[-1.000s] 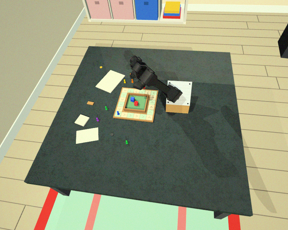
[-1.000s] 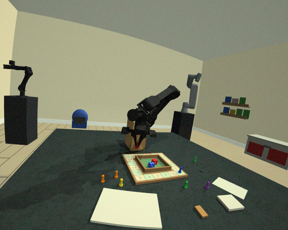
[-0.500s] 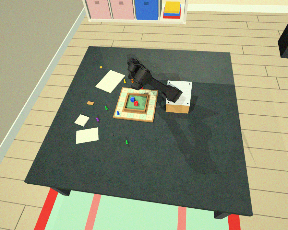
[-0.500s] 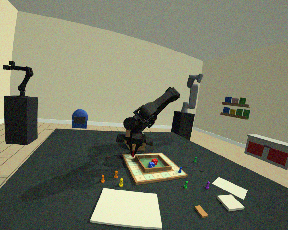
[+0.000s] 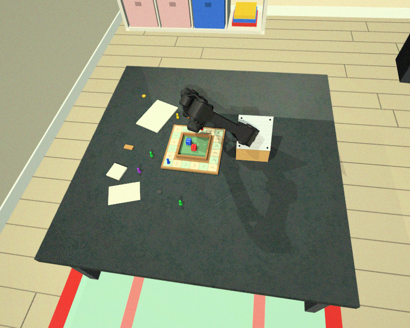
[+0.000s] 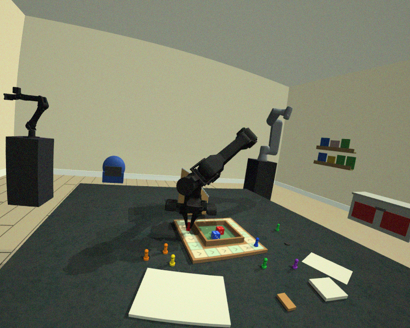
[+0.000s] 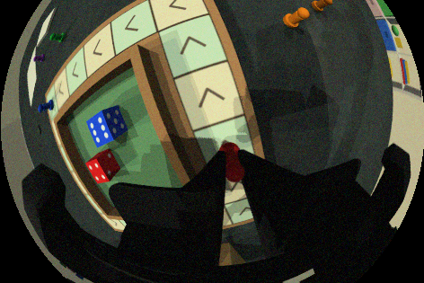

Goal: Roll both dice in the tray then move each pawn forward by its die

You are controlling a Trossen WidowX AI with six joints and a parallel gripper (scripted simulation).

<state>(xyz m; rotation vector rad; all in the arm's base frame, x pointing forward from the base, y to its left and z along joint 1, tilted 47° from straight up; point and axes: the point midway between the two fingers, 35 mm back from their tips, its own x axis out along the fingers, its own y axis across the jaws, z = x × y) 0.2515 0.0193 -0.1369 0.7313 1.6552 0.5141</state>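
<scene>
While the dark worktop (image 5: 268, 197) carries everything, the black arm (image 6: 215, 164) reaches from its white-topped wooden base block (image 5: 253, 138) down to the game board (image 6: 230, 252), a square ring of pale green and cream arrow squares framed in wood. At the board's middle sits the wooden-walled tray (image 6: 221, 241) with a green floor. A large cream sheet (image 6: 182, 296) lies on the worktop in front of the board in the exterior view, and two smaller cream sheets (image 6: 327, 267) and a small tan block (image 6: 286, 301) lie off to one side.

Inside the tray, the blue die (image 7: 107, 127) and the red die (image 7: 102, 166) rest just beside each other; the wrist view shows six white pips on one blue face and four on one red face, though which faces point up cannot be told from here.

The fingers are closed on the red pawn (image 7: 230, 163), gripping it upright over the arrow track on the left side of the board in the exterior view, just outside the tray wall; whether its foot touches the square cannot be told. The blue pawn (image 6: 256, 242) stands on a corner square at the board's opposite side.

Off the board stand two orange pawns (image 6: 146, 254), a yellow pawn (image 6: 171, 260), two green pawns (image 6: 264, 263) and a purple pawn (image 6: 295, 263).
</scene>
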